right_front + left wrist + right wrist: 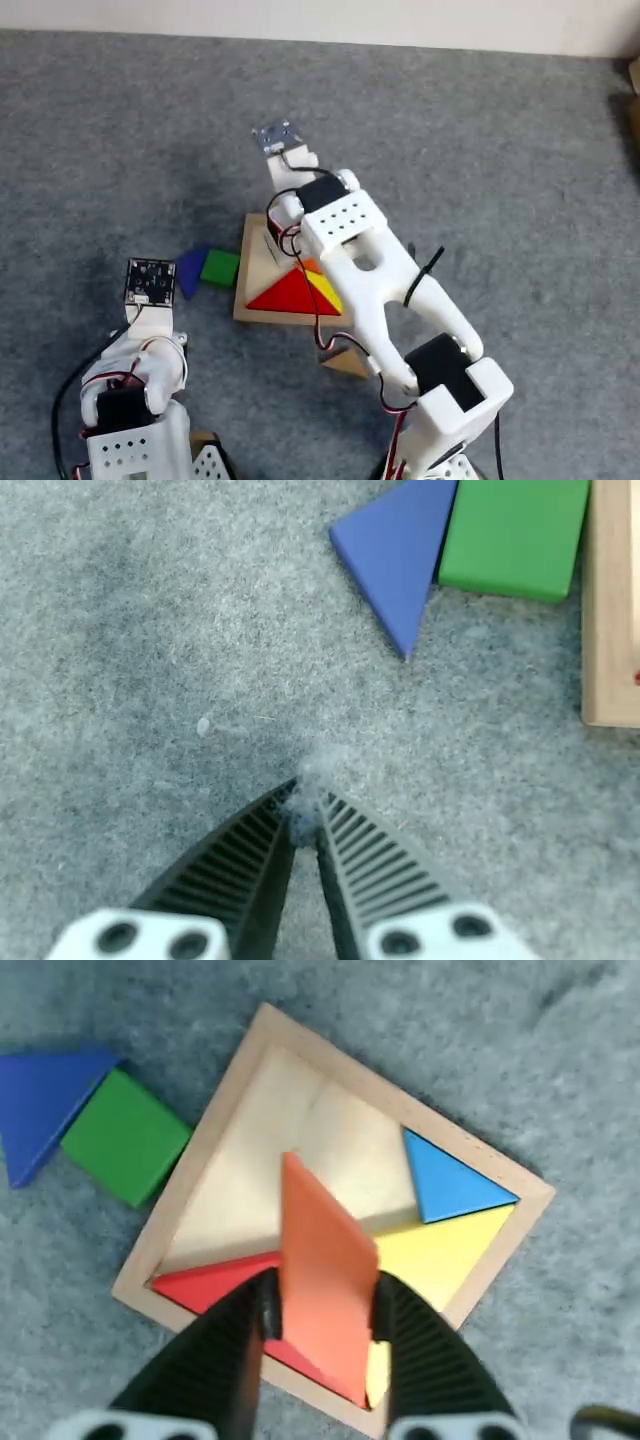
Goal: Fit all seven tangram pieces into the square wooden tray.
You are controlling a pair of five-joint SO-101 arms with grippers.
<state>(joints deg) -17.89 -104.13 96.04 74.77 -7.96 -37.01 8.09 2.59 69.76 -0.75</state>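
As claw (325, 1298) grips one piece (322, 1245), three trayed

One wooden tray (194, 1155), two grippers (left gripper (305, 805), right gripper (325, 1290)) and seven tangram pieces are showing: five triangles, namely red triangle (205, 1285), yellow triangle (440, 1255), light blue triangle (450, 1182), dark blue triangle (40, 1095), tan triangle (347, 363), plus one green square (125, 1137) and one orange piece (325, 1260).
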